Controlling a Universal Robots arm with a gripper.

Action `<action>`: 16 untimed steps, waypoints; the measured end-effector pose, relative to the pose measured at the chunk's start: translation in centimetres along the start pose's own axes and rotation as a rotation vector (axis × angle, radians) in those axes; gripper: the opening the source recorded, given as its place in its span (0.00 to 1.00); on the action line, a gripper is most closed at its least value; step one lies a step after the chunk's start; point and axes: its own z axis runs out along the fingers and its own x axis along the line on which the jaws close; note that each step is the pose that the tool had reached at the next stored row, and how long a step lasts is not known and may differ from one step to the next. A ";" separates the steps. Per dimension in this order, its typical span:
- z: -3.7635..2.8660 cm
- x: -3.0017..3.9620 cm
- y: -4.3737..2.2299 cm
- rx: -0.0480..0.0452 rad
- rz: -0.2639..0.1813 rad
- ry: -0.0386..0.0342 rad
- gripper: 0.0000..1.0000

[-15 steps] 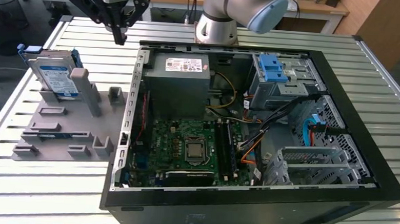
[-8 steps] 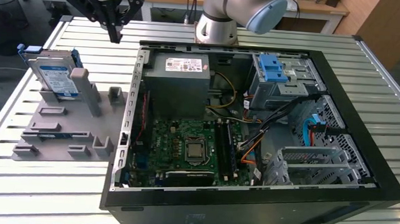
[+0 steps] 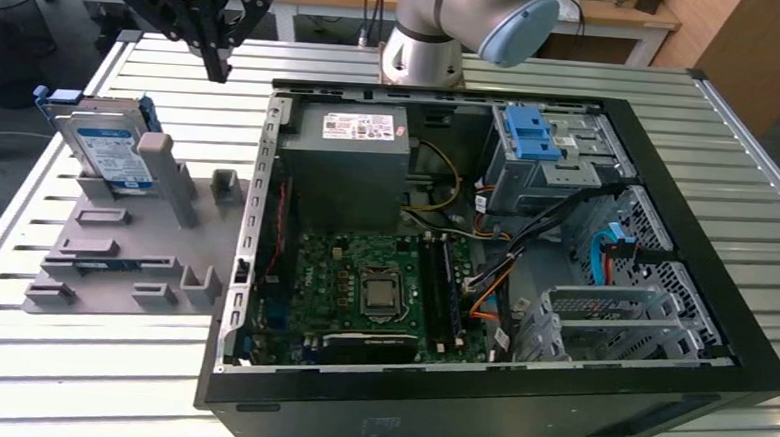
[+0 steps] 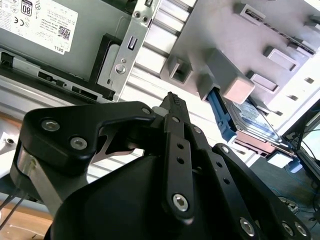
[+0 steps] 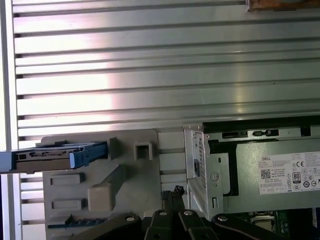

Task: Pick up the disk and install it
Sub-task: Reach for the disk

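While the gripper (image 3: 218, 67) hangs over the slatted table (image 3: 74, 382) with its fingers pressed together on nothing, the disk (image 3: 106, 152) stands on edge in the grey holder (image 3: 135, 255), propped against a post, apart from the claw and to the exterior view's left of the open computer case (image 3: 487, 409). It looks rigid, dense and smooth-faced, probably sensitive to knocks. I judge the surest hold is across its blue side rails (image 4: 220, 112) near the exposed upper end, not on the labelled face.
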 end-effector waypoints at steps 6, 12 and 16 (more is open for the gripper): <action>0.00 0.14 -0.01 0.0001 0.000 0.0000 0.11; 0.01 0.19 0.02 0.0000 -0.020 0.0008 0.11; 0.04 0.33 0.12 -0.0001 -0.046 0.0017 0.11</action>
